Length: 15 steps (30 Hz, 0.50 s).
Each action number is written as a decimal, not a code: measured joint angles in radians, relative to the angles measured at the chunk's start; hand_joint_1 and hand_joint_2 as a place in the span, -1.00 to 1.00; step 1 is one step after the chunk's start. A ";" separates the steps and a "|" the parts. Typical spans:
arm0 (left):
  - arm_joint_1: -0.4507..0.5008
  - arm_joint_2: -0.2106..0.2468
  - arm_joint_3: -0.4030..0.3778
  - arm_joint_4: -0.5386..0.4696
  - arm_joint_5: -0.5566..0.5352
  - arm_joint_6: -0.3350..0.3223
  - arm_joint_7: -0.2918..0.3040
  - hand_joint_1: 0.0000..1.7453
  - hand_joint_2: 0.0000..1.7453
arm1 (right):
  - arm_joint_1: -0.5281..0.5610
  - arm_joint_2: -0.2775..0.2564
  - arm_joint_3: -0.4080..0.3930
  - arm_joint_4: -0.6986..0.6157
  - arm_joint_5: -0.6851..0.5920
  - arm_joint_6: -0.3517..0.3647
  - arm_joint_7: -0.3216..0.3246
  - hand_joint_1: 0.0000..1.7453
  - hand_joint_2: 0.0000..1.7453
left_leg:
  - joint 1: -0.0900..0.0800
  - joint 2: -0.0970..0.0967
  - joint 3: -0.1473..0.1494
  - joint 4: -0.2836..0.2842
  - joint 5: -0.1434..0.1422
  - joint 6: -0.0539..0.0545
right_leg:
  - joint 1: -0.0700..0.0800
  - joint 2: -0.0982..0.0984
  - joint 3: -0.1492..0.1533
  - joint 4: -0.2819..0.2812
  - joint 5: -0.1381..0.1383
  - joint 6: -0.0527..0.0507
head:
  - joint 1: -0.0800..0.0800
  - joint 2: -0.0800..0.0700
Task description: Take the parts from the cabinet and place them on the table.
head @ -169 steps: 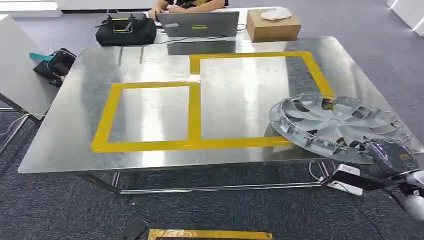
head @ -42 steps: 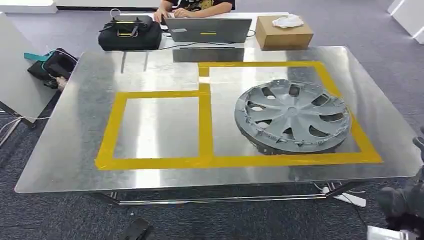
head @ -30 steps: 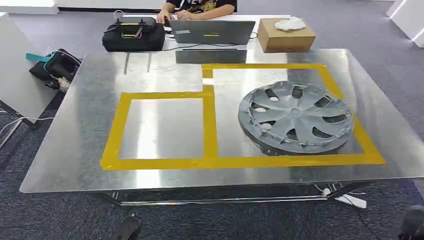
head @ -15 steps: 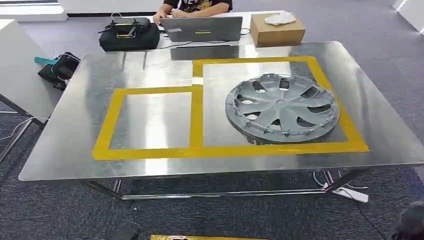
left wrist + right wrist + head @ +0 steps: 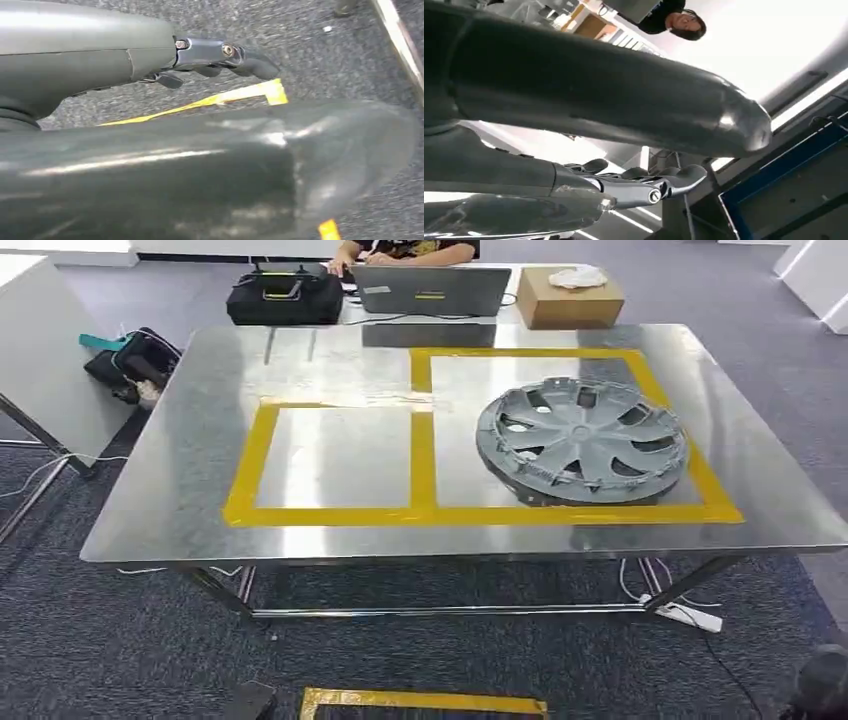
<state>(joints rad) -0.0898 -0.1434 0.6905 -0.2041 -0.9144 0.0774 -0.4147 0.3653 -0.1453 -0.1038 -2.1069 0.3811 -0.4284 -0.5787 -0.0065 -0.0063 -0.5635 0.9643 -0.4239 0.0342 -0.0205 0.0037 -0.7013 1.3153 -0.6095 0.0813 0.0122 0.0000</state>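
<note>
Since earlier frame we are seeing whole view shifting, camera moving; right robot hand [image 5: 634, 185] no longer carrying wheel cover [image 5: 582, 440], now holding nothing, fingers apart. Steel tabletop [image 5: 180, 480] is carrying taped yellow rectangles [image 5: 423, 455]. Wheel cover is lying flat inside right rectangle, rim touching tape on right side. Laptop [image 5: 432, 290], black bag [image 5: 285, 297], cardboard box [image 5: 570, 300] are sitting beyond far edge. Left robot hand [image 5: 220, 57] is hanging over carpet, fingers extended, gripping nothing.
</note>
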 joint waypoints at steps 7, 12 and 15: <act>-0.002 0.002 0.000 0.000 -0.008 0.000 0.000 -1.00 -1.00 | -0.013 0.014 0.000 -0.014 -0.031 -0.006 -0.013 -1.00 -1.00 | -0.008 0.000 -0.052 0.003 0.067 -0.024 | 0.012 0.003 0.263 -0.360 0.078 -0.025 | -0.002 0.000; 0.003 0.004 0.000 0.000 -0.010 0.000 0.000 -1.00 -1.00 | -0.015 0.023 0.000 -0.019 -0.026 -0.018 -0.016 -1.00 -1.00 | 0.000 -0.001 -0.096 0.097 -0.055 -0.056 | 0.008 -0.004 0.210 -0.357 0.126 -0.065 | -0.009 0.000; 0.002 0.004 0.000 0.000 -0.010 0.000 0.000 -1.00 -1.00 | -0.015 0.029 -0.001 -0.019 -0.029 -0.021 -0.017 -1.00 -1.00 | 0.005 -0.001 -0.141 0.312 -0.168 -0.065 | 0.009 -0.006 0.170 -0.352 0.166 -0.065 | -0.009 0.000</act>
<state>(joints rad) -0.0875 -0.1392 0.6901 -0.2041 -0.9247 0.0778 -0.4147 0.3504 -0.1167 -0.1045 -2.1260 0.3525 -0.4490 -0.5955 -0.0014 -0.0073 -0.7045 1.2761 -0.5923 -0.0311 -0.0116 -0.0021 -0.5314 0.9633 -0.4434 0.0162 0.0034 0.0000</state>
